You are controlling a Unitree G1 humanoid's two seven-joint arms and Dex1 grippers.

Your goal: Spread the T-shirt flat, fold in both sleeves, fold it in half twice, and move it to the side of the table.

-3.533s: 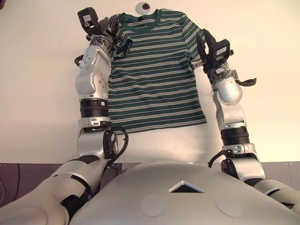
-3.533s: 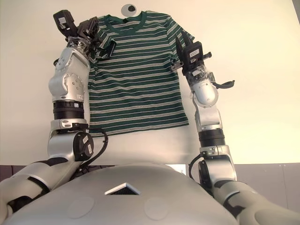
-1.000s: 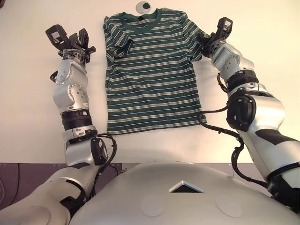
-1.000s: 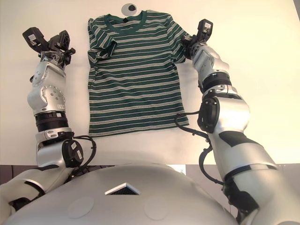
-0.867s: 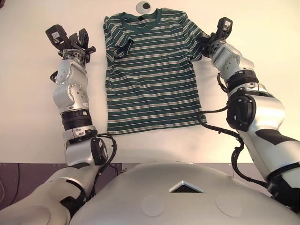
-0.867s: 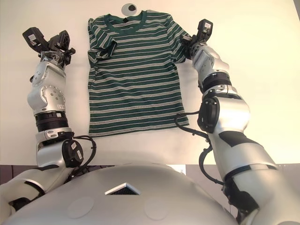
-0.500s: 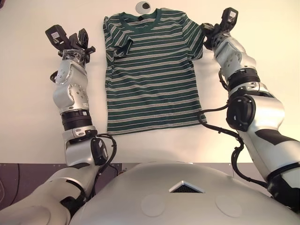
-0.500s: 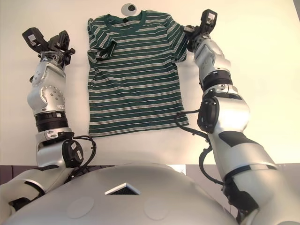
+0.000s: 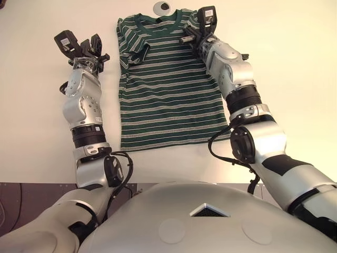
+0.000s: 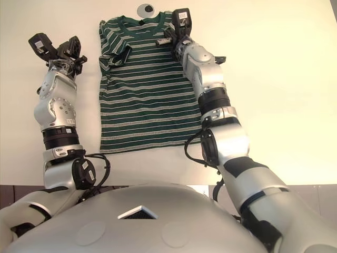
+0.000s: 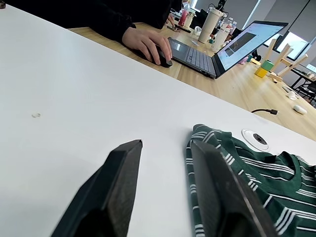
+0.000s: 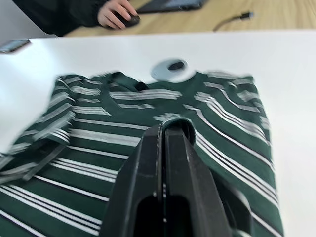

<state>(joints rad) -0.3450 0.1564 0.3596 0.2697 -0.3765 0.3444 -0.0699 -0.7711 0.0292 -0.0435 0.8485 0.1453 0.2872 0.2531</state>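
A green T-shirt (image 9: 168,100) with white stripes lies flat on the white table (image 9: 295,95), collar at the far side. Its left sleeve (image 9: 136,51) is folded inward onto the chest. My right gripper (image 9: 188,38) hovers over the upper chest near the collar, shut on the edge of the right sleeve (image 12: 170,120), which it holds pulled in over the body. My left gripper (image 9: 96,46) stands open above bare table just left of the shirt's shoulder, with nothing between its fingers (image 11: 123,168).
A round white cable port (image 9: 162,7) sits in the table just beyond the collar. Bare table stretches to both sides of the shirt. Beyond the far edge is a wooden desk with a laptop (image 11: 232,47) and a person's hand on a mouse.
My right gripper has swung from the shirt's right edge inward over the chest, bringing the right sleeve with it. The left arm has swung left off the shirt's shoulder.
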